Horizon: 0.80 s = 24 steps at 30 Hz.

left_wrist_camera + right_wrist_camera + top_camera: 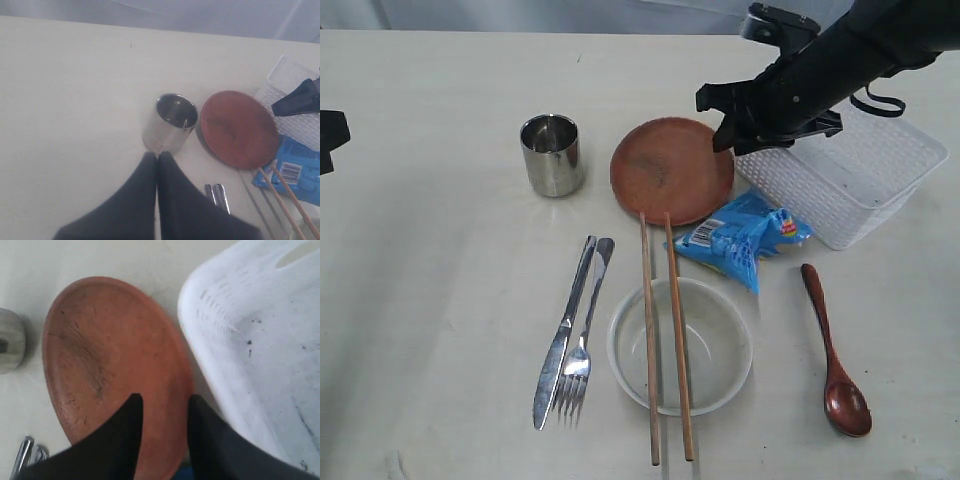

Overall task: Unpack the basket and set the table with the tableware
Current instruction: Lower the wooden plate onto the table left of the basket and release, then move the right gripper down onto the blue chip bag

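Right wrist view puts the right gripper directly over the brown plate, its jaws parted with a clear gap and nothing held between them. They sit above the part of the plate nearest the white basket, whose wall lies just beside the plate's rim. Whether the fingertips touch the plate's surface I cannot tell.

The plate lies tilted on the desk, between the steel cup and the basket. It is round, so it has no long axis to line up with, and any grasp would have to come at the rim. The nearest stretch of rim is crowded by the basket wall, which leaves little room for a finger.

The right arm is plainly the nearer one. The left gripper has its jaws pressed together and empty, aimed towards the cup rather than the plate.

The basket looks emptied, with its floor bare.
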{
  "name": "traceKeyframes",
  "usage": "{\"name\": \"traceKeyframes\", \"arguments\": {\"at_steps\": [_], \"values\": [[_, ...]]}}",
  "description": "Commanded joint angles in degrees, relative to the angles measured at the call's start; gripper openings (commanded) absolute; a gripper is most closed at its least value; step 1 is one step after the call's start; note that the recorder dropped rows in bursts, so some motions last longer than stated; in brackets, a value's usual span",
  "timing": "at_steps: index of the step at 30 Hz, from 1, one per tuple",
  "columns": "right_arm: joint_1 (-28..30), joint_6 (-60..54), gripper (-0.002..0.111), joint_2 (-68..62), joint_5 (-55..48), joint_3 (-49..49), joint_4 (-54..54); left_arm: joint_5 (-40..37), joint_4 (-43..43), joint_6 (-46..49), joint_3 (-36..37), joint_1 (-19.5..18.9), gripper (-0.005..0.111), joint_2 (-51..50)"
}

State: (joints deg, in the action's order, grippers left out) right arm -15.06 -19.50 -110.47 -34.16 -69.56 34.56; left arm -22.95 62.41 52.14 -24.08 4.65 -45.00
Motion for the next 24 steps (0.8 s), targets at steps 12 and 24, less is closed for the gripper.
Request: {"name": "traceKeyframes", "arguments": {"at_steps": [12,24], "values": [[0.2,0.4,0.033,18.7,-3.1,-0.4,-10.7,1.7,1.3,0.1,0.2,2.4,0.0,0.4],[-2.8,7.7,0.053,27.2,-15.1,15.4,-20.0,0.7,1.0,-0.3,0.2,4.8,0.0,0.4]]}}
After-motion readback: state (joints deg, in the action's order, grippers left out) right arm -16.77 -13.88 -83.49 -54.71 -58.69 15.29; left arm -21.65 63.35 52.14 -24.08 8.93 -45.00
